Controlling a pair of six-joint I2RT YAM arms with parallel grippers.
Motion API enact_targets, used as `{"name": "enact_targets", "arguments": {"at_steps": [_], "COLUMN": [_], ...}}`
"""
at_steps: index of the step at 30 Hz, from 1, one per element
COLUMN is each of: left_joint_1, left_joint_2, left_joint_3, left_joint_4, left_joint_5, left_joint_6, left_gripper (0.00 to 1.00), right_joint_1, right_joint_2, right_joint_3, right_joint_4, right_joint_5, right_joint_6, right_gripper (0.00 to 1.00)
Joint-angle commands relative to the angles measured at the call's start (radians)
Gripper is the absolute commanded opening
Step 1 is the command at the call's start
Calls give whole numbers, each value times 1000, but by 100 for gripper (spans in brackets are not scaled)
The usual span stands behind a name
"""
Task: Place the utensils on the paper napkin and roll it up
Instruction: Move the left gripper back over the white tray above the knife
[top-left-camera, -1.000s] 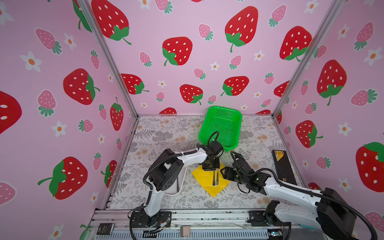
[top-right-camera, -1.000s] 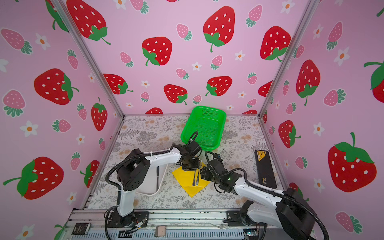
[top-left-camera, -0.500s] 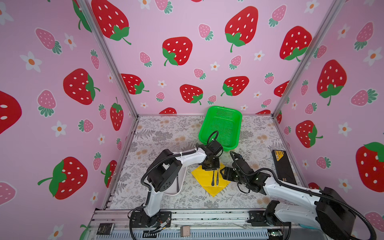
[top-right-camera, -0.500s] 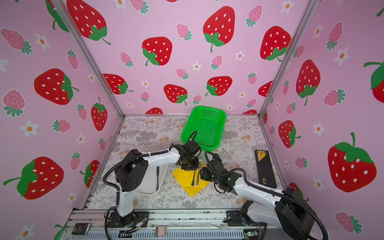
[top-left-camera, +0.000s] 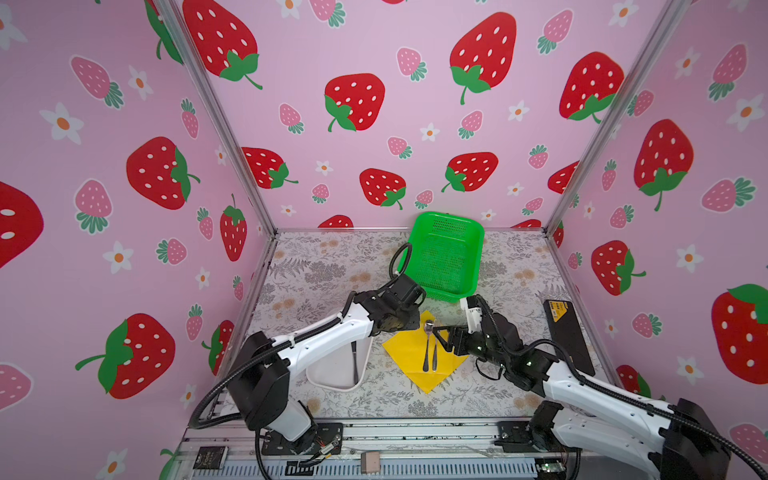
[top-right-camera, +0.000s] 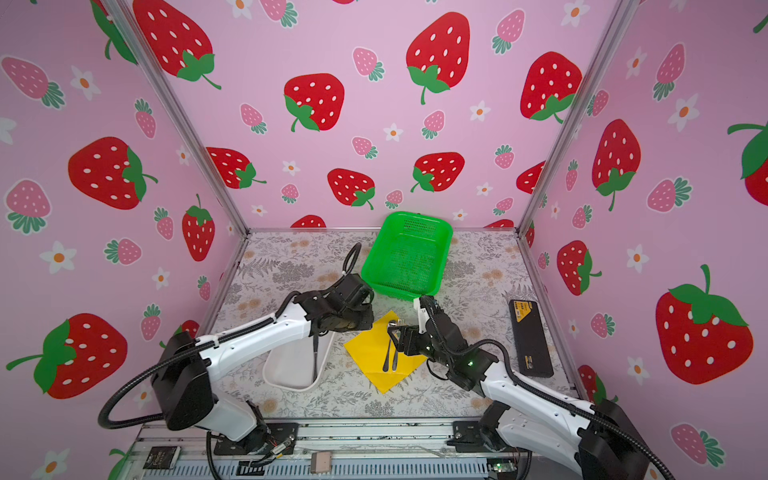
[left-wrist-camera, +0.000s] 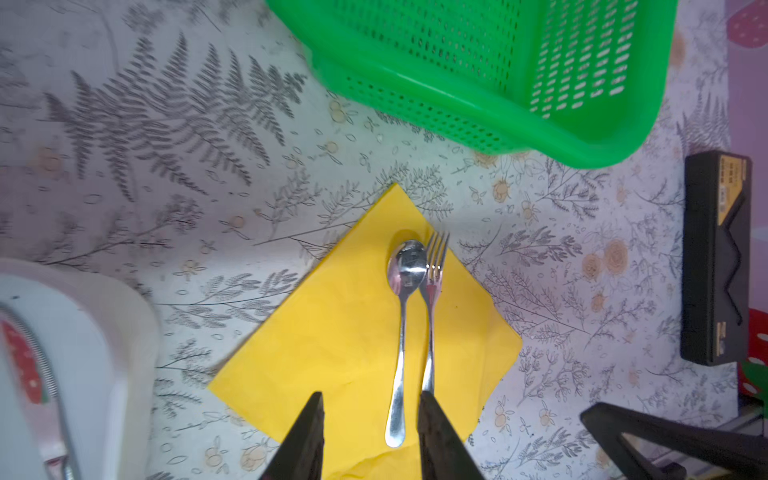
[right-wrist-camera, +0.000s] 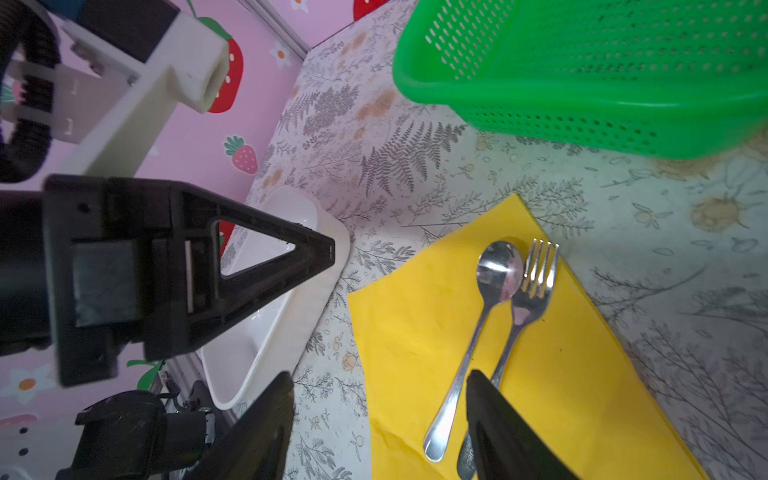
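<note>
left tool (left-wrist-camera: 370, 399) has just opened, leaving the spoon (left-wrist-camera: 401, 332) beside the fork (left-wrist-camera: 430, 316) on the napkin (left-wrist-camera: 332, 332); right tool (right-wrist-camera: 380, 376) gapes empty; knife (top-left-camera: 354, 359) still off the napkin.

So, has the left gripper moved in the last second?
Yes. The left gripper shifted left in both top views, away from the green basket, toward the white tray.

- Surface (top-left-camera: 332, 266) showing grey fern-and-flower print, spanning whole floor of enclosure.
- Green mesh basket (top-left-camera: 444, 257) sitting far, right of middle, up by back wall.
- Yellow napkin (top-left-camera: 405, 351) lying flat around middle, turned corner-on like diamond; far corner pointing toward basket, not touching it.
- White tray (top-left-camera: 332, 368) sitting just left of napkin, narrow strip of surface showing between them.
- Long black box (top-left-camera: 567, 336) lying along right edge, well apart from napkin.
</note>
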Motion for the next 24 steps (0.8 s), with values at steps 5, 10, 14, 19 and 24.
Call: {"name": "enact_targets", "arguments": {"at_steps": [5,10,14,19,24], "left_joint_1": [90,175,237,264,270], "left_joint_2": [-207,-321,-369,-364,-298], "left_joint_3": [-183,-322,-392,-448,-448], "left_joint_4": [-61,-70,-100,-97,-95], "left_joint_5": [-129,-50,56,135,160], "left_joint_6": [3,-22,-22,3,34], "left_gripper": [46,47,48,51,51], "right_joint_1": [92,199,292,342,351], "right_joint_2": [143,304,428,506,509], "right_joint_3": [156,292,422,478,460], "right_joint_4": [31,-11,-90,-102,-52], "right_joint_5": [-30,28,120,161,174], "right_joint_6": [-119,-173,-228,-246,-202], "right_gripper": [67,66,66,67,67]}}
